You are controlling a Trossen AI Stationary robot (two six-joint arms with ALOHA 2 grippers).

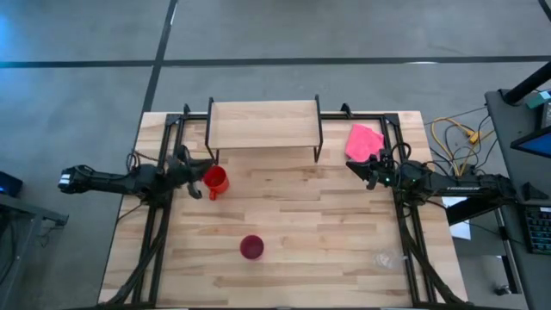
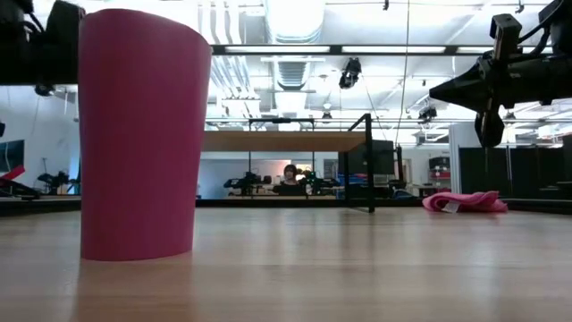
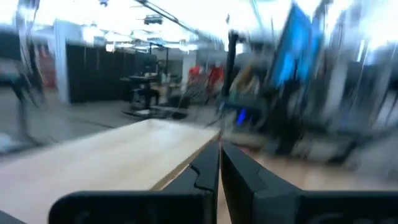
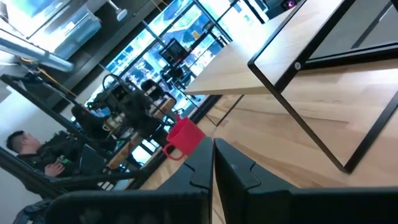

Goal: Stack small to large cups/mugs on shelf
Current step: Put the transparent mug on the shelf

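The red-orange mug (image 1: 215,179) stands on the table in front of the shelf's left legs, its handle toward the near edge; the right wrist view also shows the mug (image 4: 185,138). My left gripper (image 1: 193,175), shut (image 3: 219,163), hovers just left of the mug with nothing between its fingers. The magenta tumbler (image 1: 251,248) stands upright near the table's middle, large in the low view (image 2: 143,134). The clear glass cup (image 1: 386,258) sits by the near right corner. The shelf (image 1: 264,125) stands at the far edge, its top bare. My right gripper (image 1: 362,168), shut (image 4: 212,155), hangs above the table right of the shelf.
A pink cloth (image 1: 363,140) lies right of the shelf, just beyond my right gripper, and shows in the low view (image 2: 465,201). The shelf's black legs (image 4: 298,118) stand between both grippers. Open tabletop (image 1: 318,215) stretches between mug, tumbler and glass. A person sits beyond the table (image 4: 25,152).
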